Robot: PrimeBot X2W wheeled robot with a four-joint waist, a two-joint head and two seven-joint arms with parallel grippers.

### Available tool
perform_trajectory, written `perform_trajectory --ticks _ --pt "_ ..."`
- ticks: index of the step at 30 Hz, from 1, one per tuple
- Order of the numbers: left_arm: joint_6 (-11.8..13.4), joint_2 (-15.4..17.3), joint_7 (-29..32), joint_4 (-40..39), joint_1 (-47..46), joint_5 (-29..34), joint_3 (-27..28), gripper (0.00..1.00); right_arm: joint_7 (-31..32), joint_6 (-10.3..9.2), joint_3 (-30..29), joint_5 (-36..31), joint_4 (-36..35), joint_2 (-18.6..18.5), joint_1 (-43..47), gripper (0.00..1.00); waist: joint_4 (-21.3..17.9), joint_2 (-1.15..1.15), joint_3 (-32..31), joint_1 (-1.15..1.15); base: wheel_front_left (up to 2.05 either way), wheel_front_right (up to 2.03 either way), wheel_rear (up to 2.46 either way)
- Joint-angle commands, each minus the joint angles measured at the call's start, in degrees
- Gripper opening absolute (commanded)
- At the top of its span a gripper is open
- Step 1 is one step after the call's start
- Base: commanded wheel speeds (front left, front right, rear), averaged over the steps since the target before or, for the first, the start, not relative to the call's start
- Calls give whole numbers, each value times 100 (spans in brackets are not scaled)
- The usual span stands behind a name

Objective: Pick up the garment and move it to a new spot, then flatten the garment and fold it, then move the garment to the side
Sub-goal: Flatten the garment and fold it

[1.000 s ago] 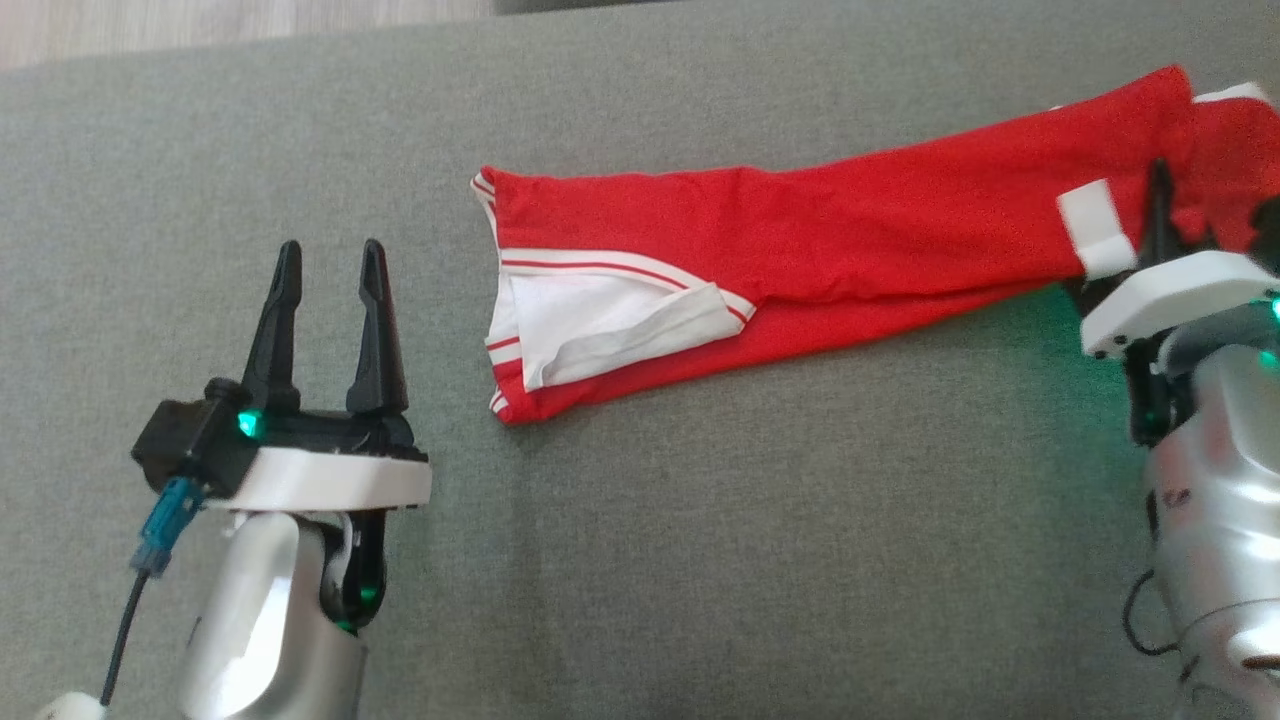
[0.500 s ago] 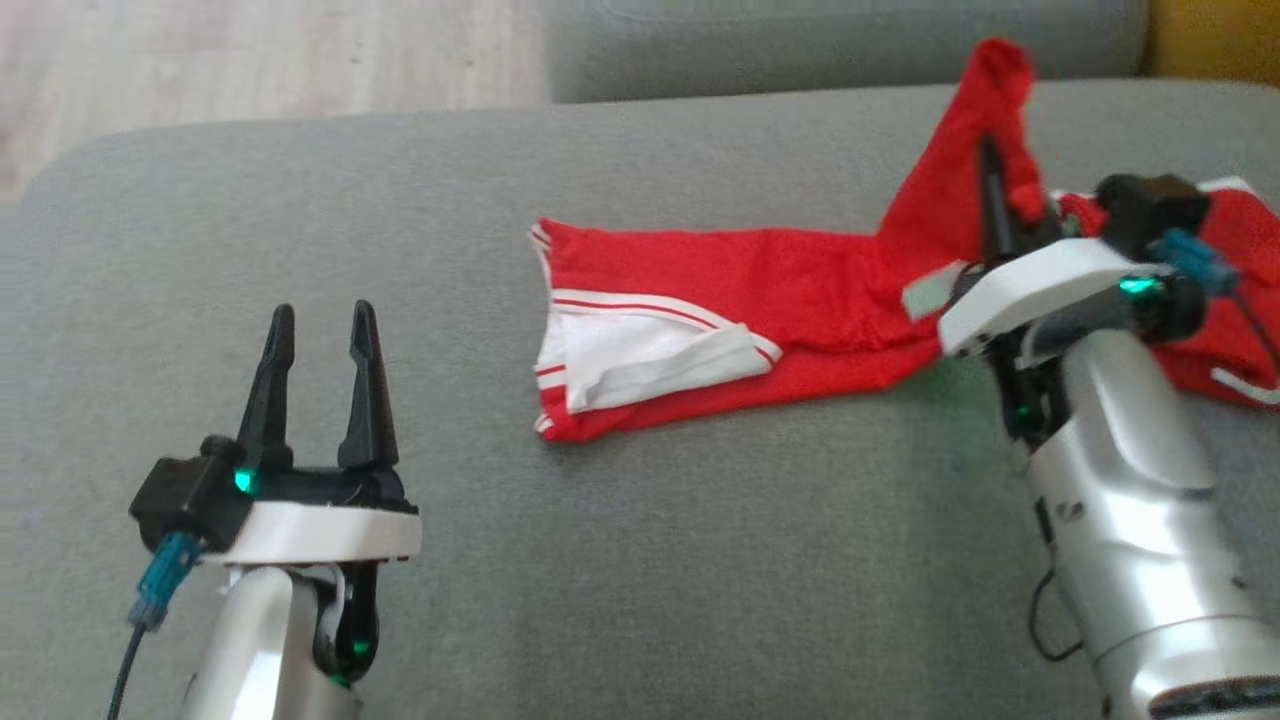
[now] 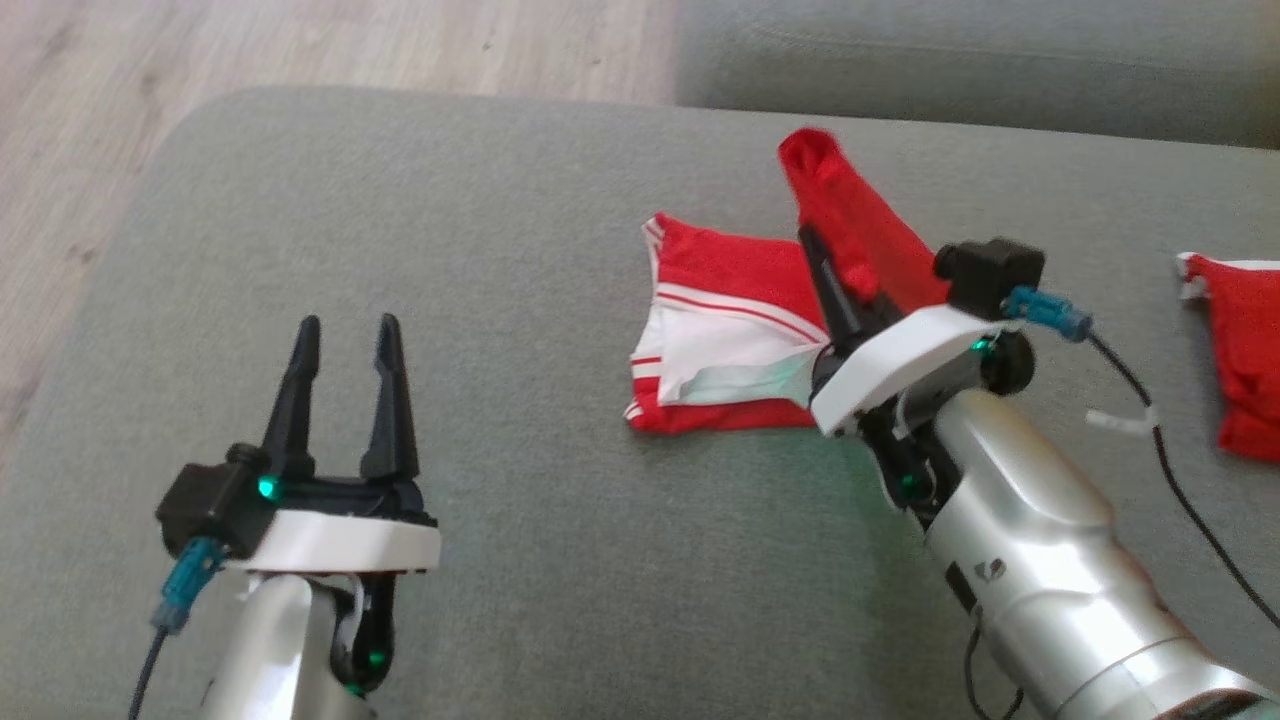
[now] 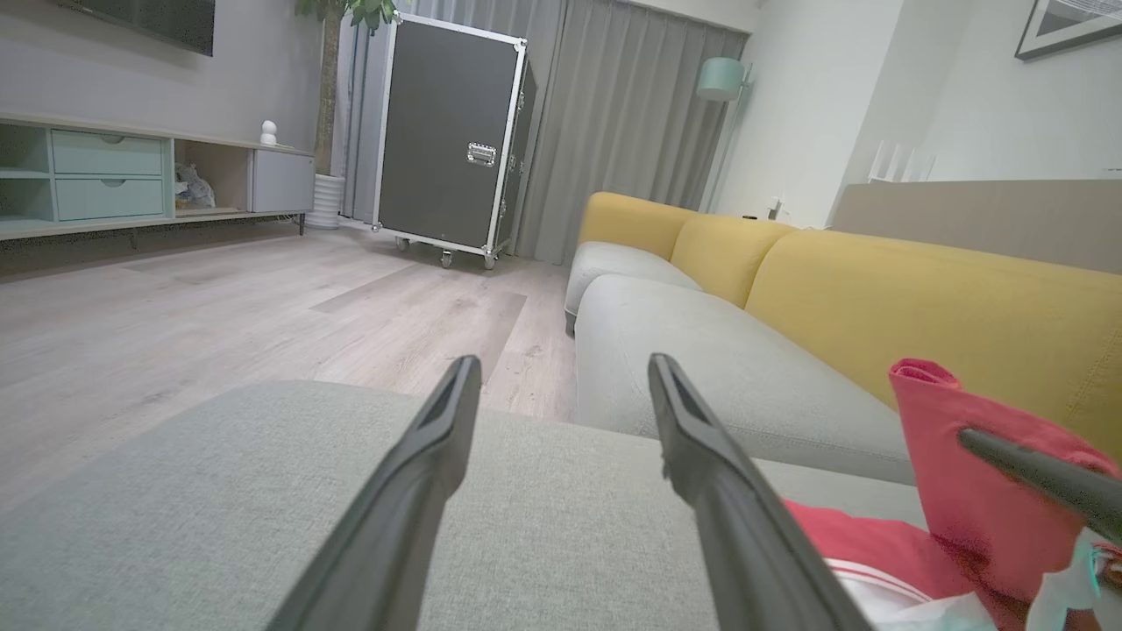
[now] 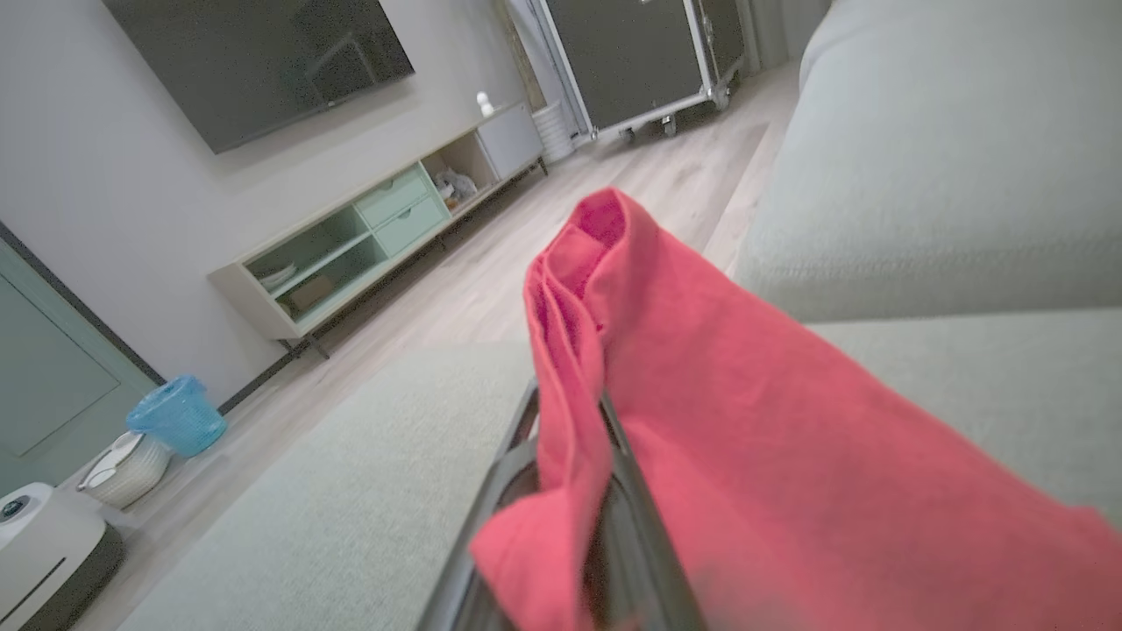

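Observation:
The garment (image 3: 730, 300) is red with white striped trim and lies on the grey sofa seat (image 3: 500, 230) at the middle. My right gripper (image 3: 812, 245) is shut on a red fold of it, and that fold stands lifted above the flat white-trimmed end. The right wrist view has the red cloth (image 5: 701, 368) draped over the shut fingers (image 5: 526, 421). My left gripper (image 3: 345, 325) is open and holds nothing, low at the left and well apart from the garment. Seen from the left wrist, the lifted cloth (image 4: 947, 473) is off to the right of the open fingers (image 4: 438, 438).
Another red cloth with white trim (image 3: 1245, 350) lies apart at the right edge. The seat's rounded left edge drops to the wooden floor (image 3: 150, 80). A second grey cushion (image 3: 950, 60) lies beyond, and a yellow backrest (image 4: 920, 298) stands to the right.
The head camera has shifted. My right gripper has carried the garment's far end up and leftward over the rest, shortening the flat part. The left gripper stays open and has moved a little.

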Motion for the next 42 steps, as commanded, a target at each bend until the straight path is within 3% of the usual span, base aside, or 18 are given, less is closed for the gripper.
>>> perform_trajectory --ticks 1,13,14,15,21,27,34,42 --pt "9 82 -29 -135 -215 -37 98 100 -132 -5 267 242 -1 97 -237 0 148 0 116 0 0 0 0" --pt "9 38 -29 -10 -365 -113 -147 100 -459 -5 1402 1339 812 98 -609 0 541 0 397 0 0 0 0" --pt "9 34 -29 0 -372 -117 -162 100 -472 -5 1484 1402 872 98 -634 47 561 0 406 0 0 0 0" --pt "9 31 -29 7 -381 -122 -176 100 -482 -5 1577 1510 859 98 -635 100 579 0 416 0 0 0 0" --pt "9 30 -29 53 -412 -136 -125 100 -504 -5 2062 2164 612 98 -764 100 510 0 410 0 0 0 0" --pt "9 49 -29 4 -393 -131 21 100 -507 -5 1727 1875 328 98 -960 100 158 0 281 0 0 0 0" --pt "9 58 -29 -122 -309 -84 203 100 -507 -5 112 5 16 98 -897 100 -372 0 125 0 0 0 0" --pt "9 21 -29 -232 -176 -51 381 100 -508 -5 -1718 -2096 -645 94 26 100 -886 0 -17 0 0 0 0"
